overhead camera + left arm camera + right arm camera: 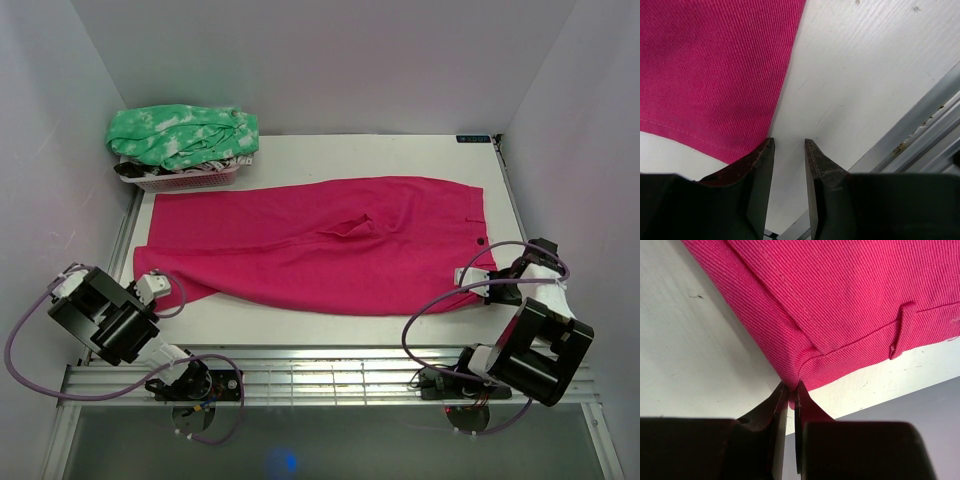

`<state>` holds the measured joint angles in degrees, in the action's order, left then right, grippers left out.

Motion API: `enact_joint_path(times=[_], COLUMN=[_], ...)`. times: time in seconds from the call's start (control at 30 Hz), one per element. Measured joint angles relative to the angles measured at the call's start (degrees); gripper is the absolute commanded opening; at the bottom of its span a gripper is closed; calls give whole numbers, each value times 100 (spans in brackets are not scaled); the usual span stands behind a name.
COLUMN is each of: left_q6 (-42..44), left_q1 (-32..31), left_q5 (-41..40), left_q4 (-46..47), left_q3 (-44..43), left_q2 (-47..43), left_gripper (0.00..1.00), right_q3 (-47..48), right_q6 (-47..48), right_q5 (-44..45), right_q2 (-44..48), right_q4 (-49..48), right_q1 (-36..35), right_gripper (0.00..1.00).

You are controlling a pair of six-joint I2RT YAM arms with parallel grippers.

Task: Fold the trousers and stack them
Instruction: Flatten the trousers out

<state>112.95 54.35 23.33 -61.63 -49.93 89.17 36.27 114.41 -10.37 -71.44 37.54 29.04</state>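
The trousers (320,245) lie flat across the white table (400,155), with the waist toward 3 o'clock and the leg ends toward 9 o'clock. My left gripper (157,283) is at the leg hem, at 8 o'clock of the cloth. My right gripper (465,277) touches the waist corner at 4 o'clock. At 11 o'clock stands a basket (190,180) with a green-and-white garment (180,135) heaped on it.

Bright magenta-pink trousers (320,245) lie flat across the table (400,152), waistband right, hems left.
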Motion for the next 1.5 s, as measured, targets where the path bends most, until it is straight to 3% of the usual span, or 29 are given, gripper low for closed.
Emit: enact_joint_path(times=[0.4,0.87,1.13,1.27,1.3,1.4,1.5], left_q6=[4,20,37,7,4,28,57], left_q1=[0,0,-11,-13,-15,-24,31], left_q5=[-2,247,278,302,306,304,319], left_q4=[341,85,590,828,946,1154,1102], left_q3=[168,-249,323,431,487,557,505], left_q2=[-164,-332,-245,-306,-348,-415,-409], left_gripper=[42,42,44,27,17,0,0], right_q3=[234,308,332,334,339,442,599], right_q6=[-2,0,-2,0,0,-24,-61], right_q5=[20,17,22,33,39,39,28], right_q2=[-254,-321,-321,-321,-330,-407,-448], right_q4=[179,264,293,295,297,345,435], right_q1=[-24,-24,-31,-31,-31,-28,-17], right_gripper=[8,8,8,8,8,8,8])
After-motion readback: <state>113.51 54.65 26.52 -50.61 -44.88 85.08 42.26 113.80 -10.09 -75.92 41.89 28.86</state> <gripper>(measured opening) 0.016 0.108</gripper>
